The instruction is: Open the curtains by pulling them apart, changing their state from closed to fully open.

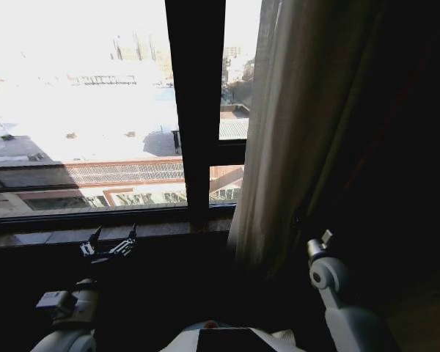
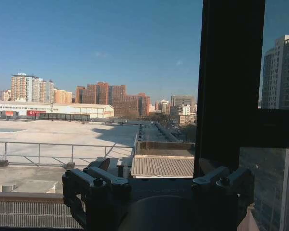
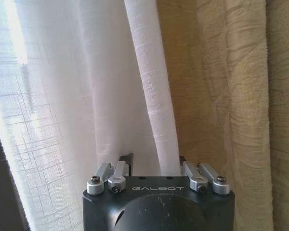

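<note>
The sheer white curtains [image 1: 258,169] hang bunched at the right of the window, leaving the glass [image 1: 81,110] bare. In the right wrist view the white weave [image 3: 82,96] falls in folds. One narrow fold [image 3: 156,120] runs down between the fingers [image 3: 126,160] of my right gripper [image 3: 154,161], which stand apart, open. My right arm [image 1: 328,273] reaches up into the foot of the bunched fabric. My left gripper [image 1: 111,243] is open and empty, held low in front of the window sill [image 1: 161,229] and facing the glass, also seen as the left gripper [image 2: 159,185] in its own wrist view.
A thick beige drape [image 3: 231,96] hangs right behind the sheer fabric, dark in the head view [image 1: 367,147]. A wide dark window post [image 1: 196,110] splits the glass. Rooftops and city buildings lie outside.
</note>
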{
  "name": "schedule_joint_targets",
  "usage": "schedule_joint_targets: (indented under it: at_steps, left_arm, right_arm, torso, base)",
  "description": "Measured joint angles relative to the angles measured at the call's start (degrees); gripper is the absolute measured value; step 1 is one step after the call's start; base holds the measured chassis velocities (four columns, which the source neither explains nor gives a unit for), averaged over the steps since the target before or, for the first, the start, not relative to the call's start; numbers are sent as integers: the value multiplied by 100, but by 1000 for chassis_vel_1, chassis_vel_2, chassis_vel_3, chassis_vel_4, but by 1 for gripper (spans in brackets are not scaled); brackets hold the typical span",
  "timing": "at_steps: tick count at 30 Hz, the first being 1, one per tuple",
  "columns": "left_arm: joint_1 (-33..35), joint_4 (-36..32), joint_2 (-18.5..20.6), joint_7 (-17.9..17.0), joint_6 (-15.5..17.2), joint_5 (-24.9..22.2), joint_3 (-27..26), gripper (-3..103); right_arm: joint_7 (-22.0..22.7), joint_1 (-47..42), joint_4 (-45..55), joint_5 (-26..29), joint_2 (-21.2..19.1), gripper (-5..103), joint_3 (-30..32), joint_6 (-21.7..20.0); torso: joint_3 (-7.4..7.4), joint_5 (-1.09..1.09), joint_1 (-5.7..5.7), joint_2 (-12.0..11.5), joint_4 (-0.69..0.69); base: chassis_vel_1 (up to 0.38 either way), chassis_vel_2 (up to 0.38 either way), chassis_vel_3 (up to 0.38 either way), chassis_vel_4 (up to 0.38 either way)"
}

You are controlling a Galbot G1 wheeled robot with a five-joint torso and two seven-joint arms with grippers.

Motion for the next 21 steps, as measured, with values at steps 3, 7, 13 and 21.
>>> schedule_joint_targets:
  at_steps: [3,7,13,21]
  left_arm:
    - [-18,0,5,-1,19,-50,-3,100]
    - [-53,0,42,-6,79,-114,-8,100]
    - [-83,0,62,-10,116,-154,24,100]
    - [-66,0,143,-20,118,-207,4,100]
  right_arm:
    - [-10,-230,269,-49,44,54,-120,-12]
    - [-56,-677,658,-281,126,71,-252,-13]
    - [-401,-1060,949,-884,198,93,-283,12]
    - [-474,-969,918,-1137,271,100,-327,62]
  torso:
    - [0,-1,1,0,0]
    - [0,-1,0,0,-1]
    - [-1,-2,0,1,-1]
    - [-1,-1,0,1,0]
  base:
    - [0,0,0,0]
    - [0,0,0,0]
    - [0,0,0,0]
    - [0,0,0,0]
